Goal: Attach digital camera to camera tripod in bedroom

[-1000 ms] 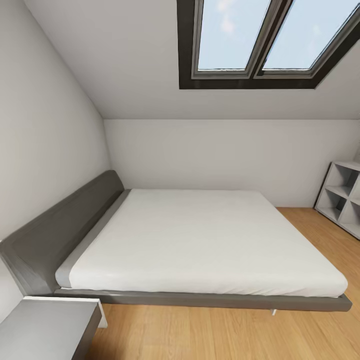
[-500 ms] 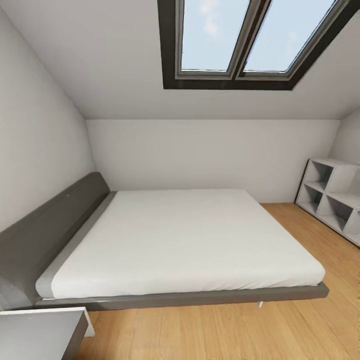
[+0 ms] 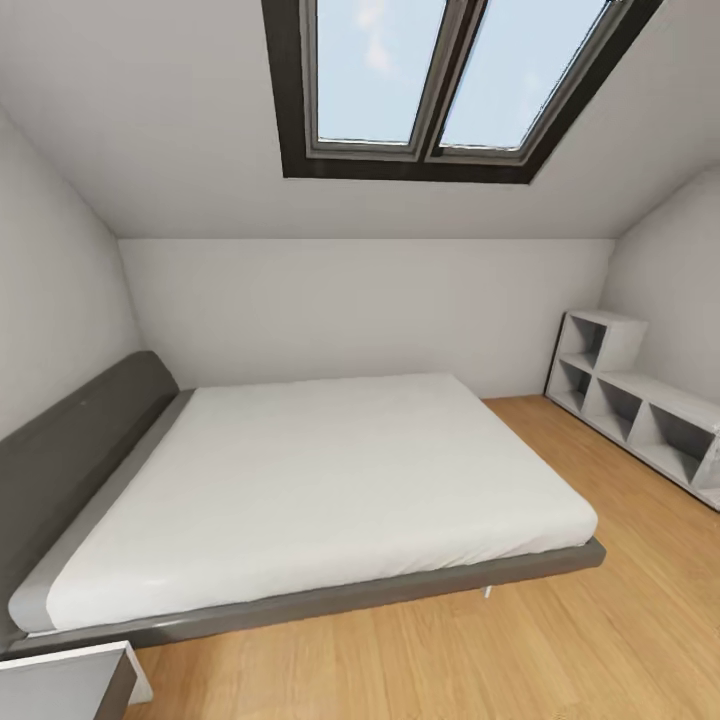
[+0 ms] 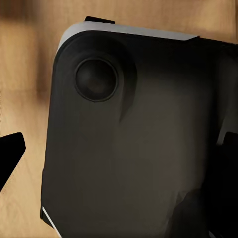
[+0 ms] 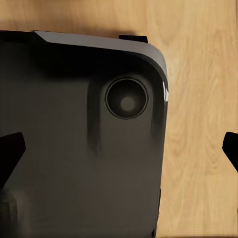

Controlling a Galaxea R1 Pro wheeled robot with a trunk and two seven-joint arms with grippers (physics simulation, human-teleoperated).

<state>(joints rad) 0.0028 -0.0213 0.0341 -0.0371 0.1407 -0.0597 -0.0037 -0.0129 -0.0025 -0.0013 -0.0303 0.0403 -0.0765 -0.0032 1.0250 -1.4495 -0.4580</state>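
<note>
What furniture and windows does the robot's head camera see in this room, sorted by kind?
Bed: 1
Cube shelf unit: 1
Grey side table, cut off at the corner: 1
Skylight panes: 2
Total: 5

Rounded black base (image 5: 74, 148) with silver edge, round dark knob (image 5: 127, 98).

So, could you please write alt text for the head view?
A low bed with a white mattress and grey headboard stands on a light wood floor under a sloped ceiling's skylight. Grey cube shelves line the right wall.
</note>
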